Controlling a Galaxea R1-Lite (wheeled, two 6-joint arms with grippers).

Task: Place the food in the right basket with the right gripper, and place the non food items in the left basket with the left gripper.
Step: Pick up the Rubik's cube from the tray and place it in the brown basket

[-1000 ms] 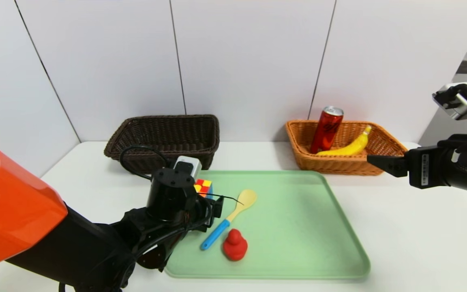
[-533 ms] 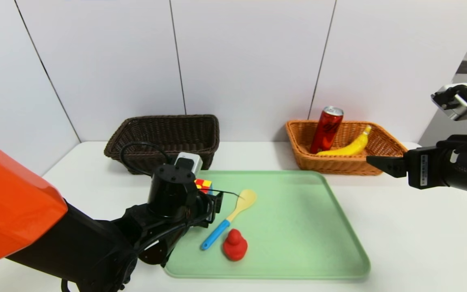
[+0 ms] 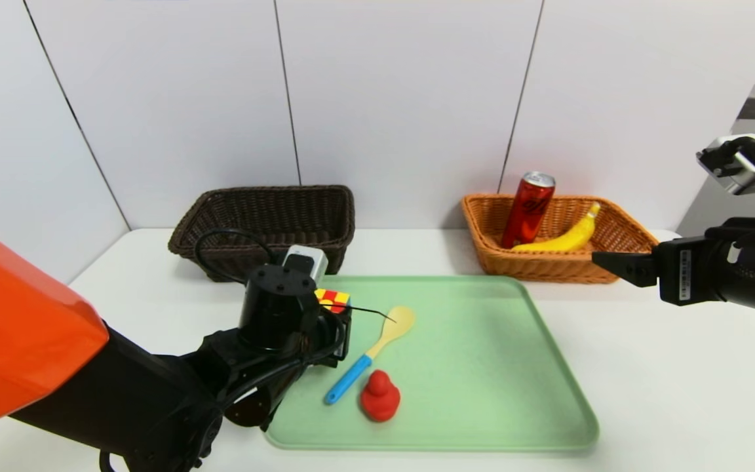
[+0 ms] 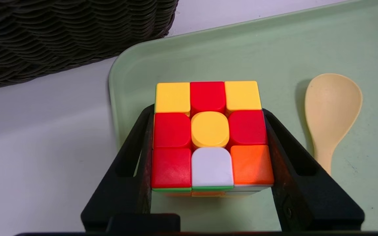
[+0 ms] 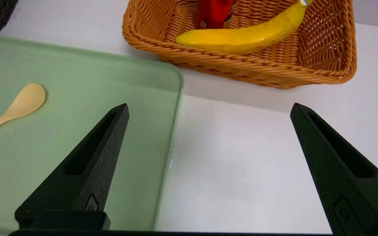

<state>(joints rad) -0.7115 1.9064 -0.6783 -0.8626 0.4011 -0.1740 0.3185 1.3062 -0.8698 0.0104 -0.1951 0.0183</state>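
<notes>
a white table carried a pale green tray, with a dark brown wicker basket by the table's far edge on the left and an orange-tan wicker basket by it on the right. inside the orange-tan basket a yellow banana lay beside a red drink can leaning on the far wall. the left gripper sat at the tray's far left corner, its two black fingers pressed against opposite sides of the multicoloured puzzle cube, which rested on the tray. the right gripper hung over the table off the tray's right edge, fingers spread wide and holding nothing. a spoon with a pale yellow bowl and blue handle lay mid-tray, a small red rubber duck just beside its handle end.
</notes>
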